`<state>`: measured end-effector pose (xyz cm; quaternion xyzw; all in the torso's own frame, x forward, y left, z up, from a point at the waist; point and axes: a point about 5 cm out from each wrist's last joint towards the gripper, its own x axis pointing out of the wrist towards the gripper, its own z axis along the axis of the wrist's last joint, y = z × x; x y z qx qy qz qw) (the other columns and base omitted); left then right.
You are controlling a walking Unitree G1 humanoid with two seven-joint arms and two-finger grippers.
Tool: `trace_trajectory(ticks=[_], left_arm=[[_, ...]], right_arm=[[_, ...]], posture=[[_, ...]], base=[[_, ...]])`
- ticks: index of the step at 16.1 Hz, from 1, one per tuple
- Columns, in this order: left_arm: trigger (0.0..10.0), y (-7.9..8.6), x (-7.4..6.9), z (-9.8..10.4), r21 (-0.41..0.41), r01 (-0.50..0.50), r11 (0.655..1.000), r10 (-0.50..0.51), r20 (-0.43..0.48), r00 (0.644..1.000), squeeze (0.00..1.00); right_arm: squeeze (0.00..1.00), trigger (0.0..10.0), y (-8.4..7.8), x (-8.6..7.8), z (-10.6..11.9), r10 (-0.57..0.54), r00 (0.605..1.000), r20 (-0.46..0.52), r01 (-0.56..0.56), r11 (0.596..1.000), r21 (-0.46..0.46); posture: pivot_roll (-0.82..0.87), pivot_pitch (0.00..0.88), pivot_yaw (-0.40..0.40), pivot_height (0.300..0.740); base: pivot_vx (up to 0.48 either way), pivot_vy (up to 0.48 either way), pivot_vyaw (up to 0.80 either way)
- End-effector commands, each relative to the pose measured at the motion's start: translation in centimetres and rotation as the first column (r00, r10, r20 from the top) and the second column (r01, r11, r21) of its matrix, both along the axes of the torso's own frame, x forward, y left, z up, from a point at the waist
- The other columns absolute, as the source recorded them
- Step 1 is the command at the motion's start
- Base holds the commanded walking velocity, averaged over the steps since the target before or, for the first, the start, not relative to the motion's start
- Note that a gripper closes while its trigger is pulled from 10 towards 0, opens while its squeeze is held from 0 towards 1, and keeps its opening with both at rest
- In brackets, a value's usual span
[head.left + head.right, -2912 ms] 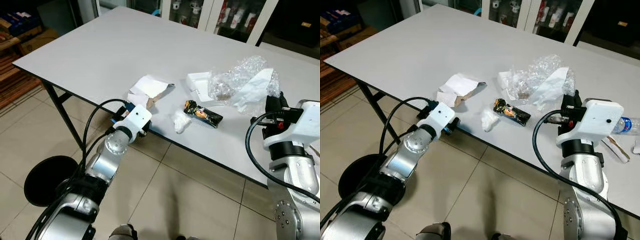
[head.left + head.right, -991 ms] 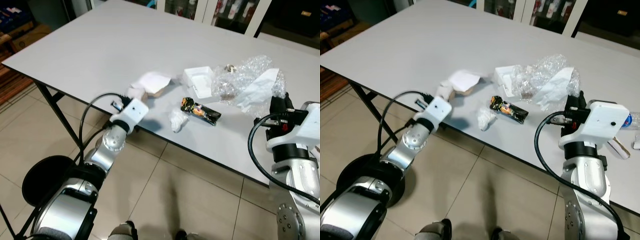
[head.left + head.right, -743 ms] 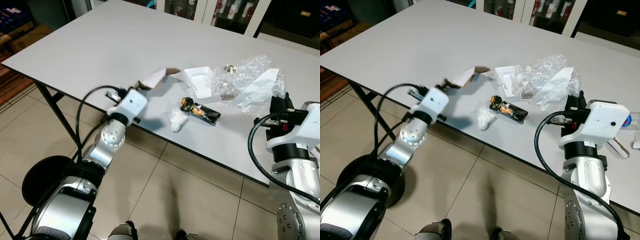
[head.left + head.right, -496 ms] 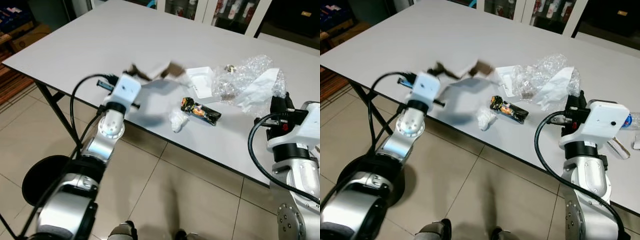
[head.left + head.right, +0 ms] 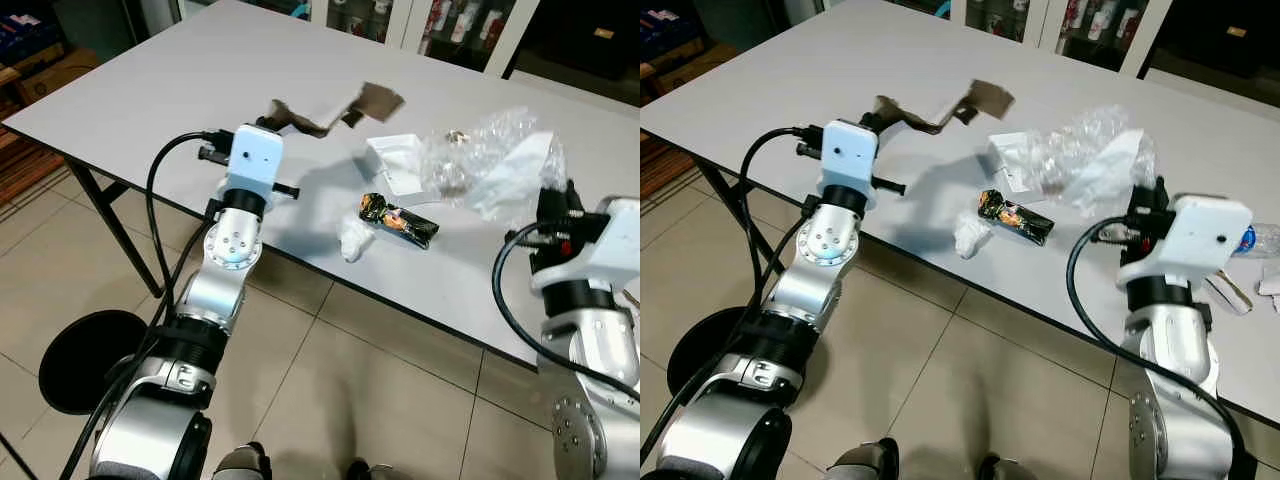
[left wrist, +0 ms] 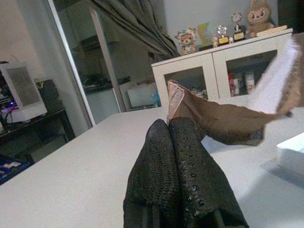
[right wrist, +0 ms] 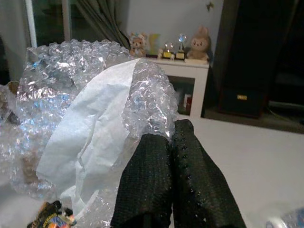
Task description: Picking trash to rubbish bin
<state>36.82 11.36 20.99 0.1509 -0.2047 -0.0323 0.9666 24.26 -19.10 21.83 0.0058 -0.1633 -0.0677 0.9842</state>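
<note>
My left gripper (image 5: 283,113) is shut on a torn brown-and-white piece of paper (image 5: 345,106) and holds it in the air above the grey table (image 5: 160,90). In the left wrist view the closed fingers (image 6: 183,142) pinch the paper's (image 6: 223,121) corner. A black snack wrapper (image 5: 398,220), a crumpled white tissue (image 5: 353,240) and a white foam box (image 5: 395,165) lie on the table. My right gripper (image 5: 553,198) is shut on a heap of bubble wrap (image 7: 71,76) with white paper and holds it up off the table.
A round black bin (image 5: 78,360) stands on the tiled floor at lower left, beside the table's leg (image 5: 110,215). A clear bottle (image 5: 1252,241) and small scraps lie at the table's far right. Glass-door cabinets stand behind the table.
My left arm has swung upward, lifting the paper off the table's front edge into the air. The right arm has stayed where it was.
</note>
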Motion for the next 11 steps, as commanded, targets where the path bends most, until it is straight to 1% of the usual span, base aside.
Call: trace_trajectory(ticks=[1, 2, 5, 7, 8, 9, 10, 11], left_arm=[[0.0, 0.0, -0.5, 0.0, 0.001, 0.0, 1.0, 0.0, 0.002, 1.0, 0.0], [0.0, 0.1, -1.1, 0.2, 0.005, -0.015, 1.0, 0.015, 0.019, 1.0, 0.0], [0.0, 0.4, -1.5, 0.1, 0.004, -0.009, 1.0, 0.009, 0.018, 1.0, 0.0], [0.0, 0.6, -1.7, -0.2, 0.004, -0.027, 1.0, 0.027, 0.002, 1.0, 0.0], [3.5, 0.7, -1.9, -0.4, 0.014, -0.039, 0.999, 0.039, -0.012, 0.999, 0.0], [4.8, 0.7, -2.0, -0.6, 0.011, -0.043, 0.999, 0.044, -0.024, 0.999, 0.0], [5.1, 0.7, -2.1, -0.7, 0.018, -0.041, 0.999, 0.042, -0.035, 0.998, 0.0], [7.6, 0.8, -2.2, -0.9, 0.018, -0.039, 0.999, 0.039, -0.047, 0.998, 0.0]], right_arm=[[0.0, 10.0, -0.4, -0.1, 0.1, -0.012, 1.0, 0.011, 0.012, 1.0, -0.012], [0.0, 10.0, -0.4, -0.1, 0.0, -0.007, 1.0, 0.015, 0.007, 1.0, -0.012], [0.0, 10.0, -0.1, -0.2, 0.0, 0.002, 1.0, 0.023, -0.001, 1.0, -0.018], [0.0, 10.0, 0.1, -0.5, -0.1, 0.001, 1.0, 0.025, -0.001, 1.0, -0.024], [0.0, 10.0, 0.2, -0.7, -0.2, 0.002, 1.0, 0.028, -0.001, 1.0, -0.018], [0.0, 10.0, 0.4, -0.8, -0.3, 0.004, 1.0, 0.028, -0.004, 1.0, -0.007], [0.0, 10.0, 0.6, -0.8, -0.3, 0.006, 1.0, 0.027, -0.006, 1.0, 0.002], [0.0, 10.0, 0.7, -0.9, -0.4, 0.007, 1.0, 0.028, -0.008, 1.0, 0.011]], posture=[[0.18, 0.113, -0.089, 0.74], [0.18, 0.111, -0.093, 0.74], [0.18, 0.11, -0.097, 0.74], [0.18, 0.111, -0.099, 0.74], [0.19, 0.111, -0.099, 0.74], [0.19, 0.111, -0.097, 0.74], [0.19, 0.109, -0.096, 0.74], [0.19, 0.108, -0.094, 0.74]], base=[[0.0, 0.0, 0.0], [0.0, 0.0, 0.0], [0.0, 0.0, 0.0], [0.0, 0.0, 0.0], [0.0, 0.0, 0.0], [0.0, 0.0, 0.0], [0.0, 0.0, 0.0], [0.0, 0.0, 0.0]])
